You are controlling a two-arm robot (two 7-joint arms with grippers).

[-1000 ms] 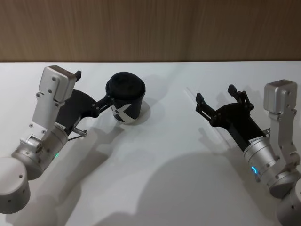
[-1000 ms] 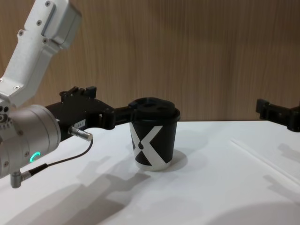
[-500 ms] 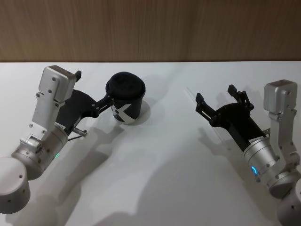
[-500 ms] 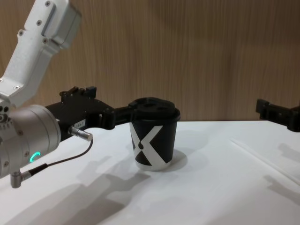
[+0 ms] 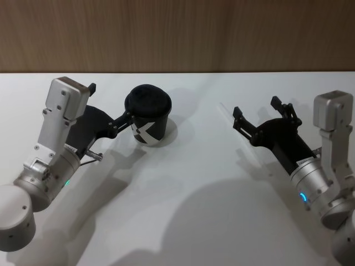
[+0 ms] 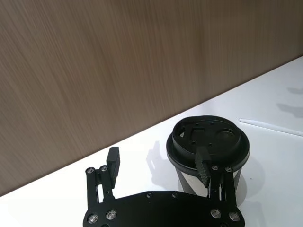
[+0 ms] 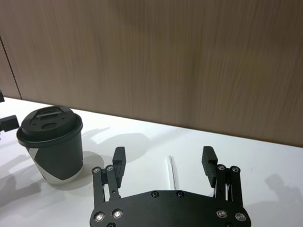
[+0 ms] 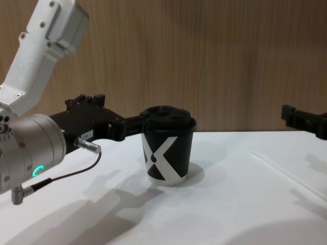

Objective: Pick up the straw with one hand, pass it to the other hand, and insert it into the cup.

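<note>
Status: nothing done yet. The straw lies flat on the table, unlifted, on my right side and well apart from the cup.

Right claw: released, fingers spread wide, poised above the straw. In the right wrist view the straw runs lengthwise up the gap between the two fingers, nearer neither one. No contact that I can see.

Left claw: also released, holding nothing. One finger sits right at the cup's rim, level with the lid; I cannot tell if it touches. The cup stands beside that finger, not between the two.

Left to do: pick-up, handover, insertion, so all three steps.

Room: the wall rises close behind both cup and straw, so there is little slack going forward. The table between my two claws is bare, and I judge it the best place for the pass. Risk, as I see it: the left finger may nudge the cup when that arm moves.
</note>
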